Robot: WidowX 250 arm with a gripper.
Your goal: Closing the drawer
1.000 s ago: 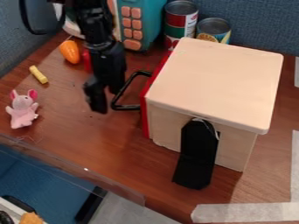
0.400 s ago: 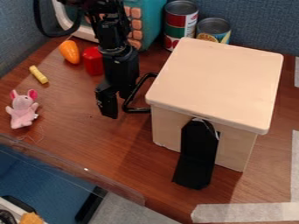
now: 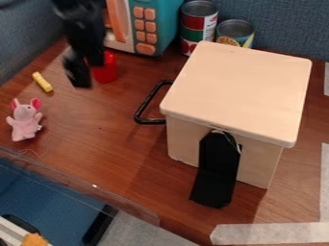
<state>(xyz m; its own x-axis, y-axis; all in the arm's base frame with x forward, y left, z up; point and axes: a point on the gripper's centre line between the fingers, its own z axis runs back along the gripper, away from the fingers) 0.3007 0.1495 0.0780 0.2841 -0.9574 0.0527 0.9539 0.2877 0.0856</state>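
The drawer, known by its black handle (image 3: pixel 147 100), sits on the left side of a pale wooden box (image 3: pixel 237 91) at the center of the tabletop (image 3: pixel 96 149), and appears pushed home, its handle standing out just beyond the lid. Near the upper left, the robot's black claw (image 3: pixel 86 74) hangs well apart from the handle, beside a red cup-like piece (image 3: pixel 106 68); whether it is wide or narrow cannot be told. With the drawer seemingly shut, the step in hand looks like a clean exit: the arm (image 3: pixel 80 26) should keep clear of the handle loop, lest it hook the drawer open again, and clear of the red piece, which could tip. Should a last nudge prove necessary, a low, square push at the middle of the handle, toward the box, would serve best; a hard or slanted shove might skid or turn the whole box. The drawer's front lies out of sight beneath the lid's overhang, so a slim gap there cannot be ruled out. The claw is smeared, its tips hard to trace, and it covers part of the red piece. The arm's upper end and the top of the toy microwave (image 3: pixel 146 29) are cut off by the upper edge.
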